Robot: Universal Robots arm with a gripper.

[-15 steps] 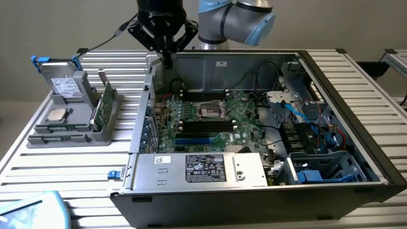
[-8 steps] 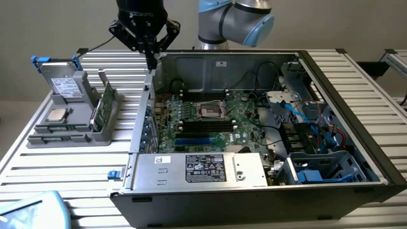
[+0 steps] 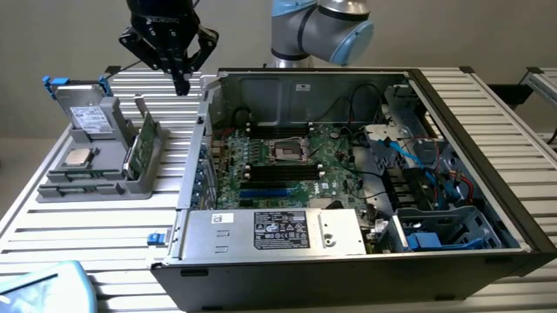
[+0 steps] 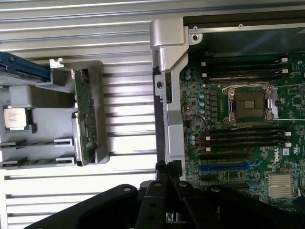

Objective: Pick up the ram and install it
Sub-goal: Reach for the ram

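Above the tabletop (image 3: 70,241), between gray tray (image 3: 130,190) and computer case (image 3: 348,287): closed gripper (image 3: 181,88), holding nothing. In a tray slot beside the processor (image 3: 78,156), toward the exterior view's left edge: ram (image 3: 85,175), on edge.

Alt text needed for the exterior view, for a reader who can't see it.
The arm's shut, empty pincer hangs above a slatted table, between a grey parts holder with a processor chip and a green card, and an open computer case showing its motherboard.
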